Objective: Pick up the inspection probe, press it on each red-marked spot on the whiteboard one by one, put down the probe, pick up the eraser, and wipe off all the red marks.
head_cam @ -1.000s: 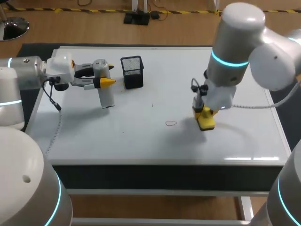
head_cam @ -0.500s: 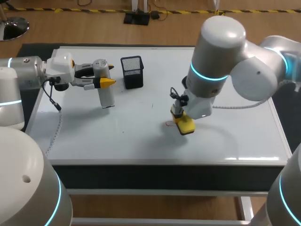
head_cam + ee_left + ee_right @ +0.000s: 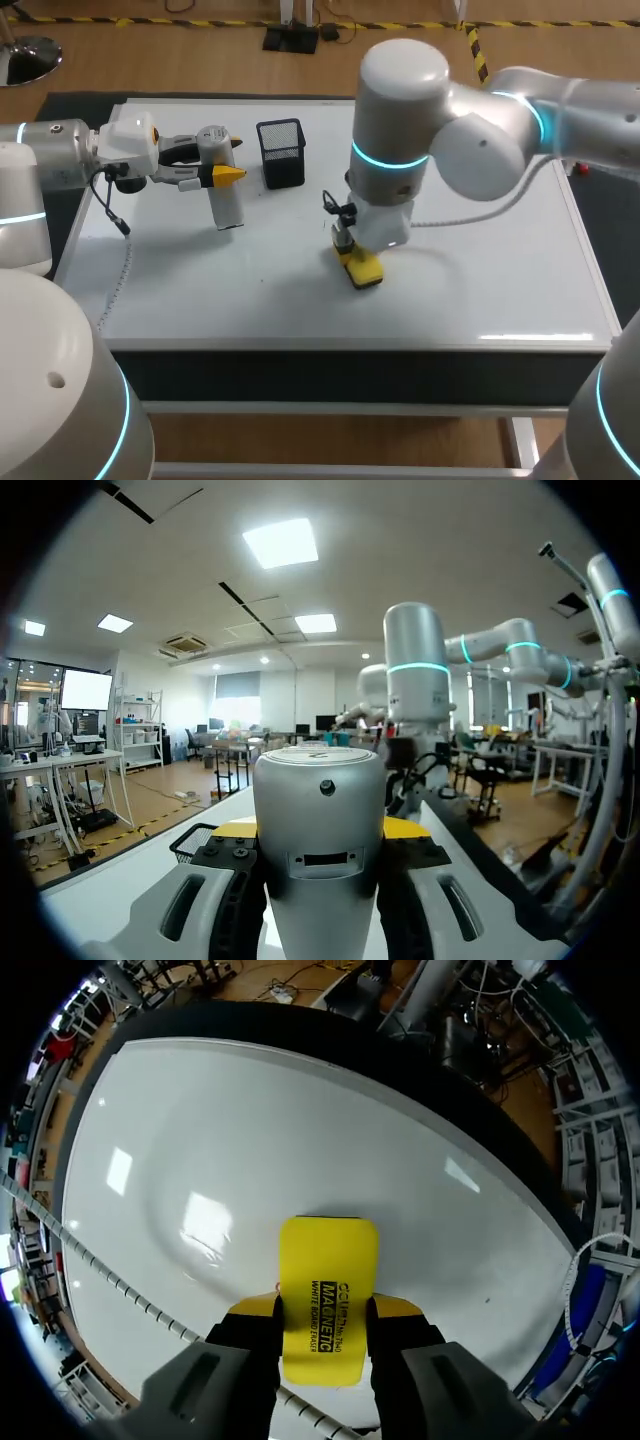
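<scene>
R arm comes in across the whiteboard (image 3: 500,270). The right gripper (image 3: 325,1309) is clamped on the yellow eraser (image 3: 329,1260), fingers on both sides, and the eraser sits flat on the board approx. mid-front. L side: the left gripper (image 3: 226,158) grips the grey inspection probe (image 3: 226,203), which stands upright near the board's back-left. Can't tell if its foot touches the board. A black mesh pen pot (image 3: 281,152) stands just beside the probe.
</scene>
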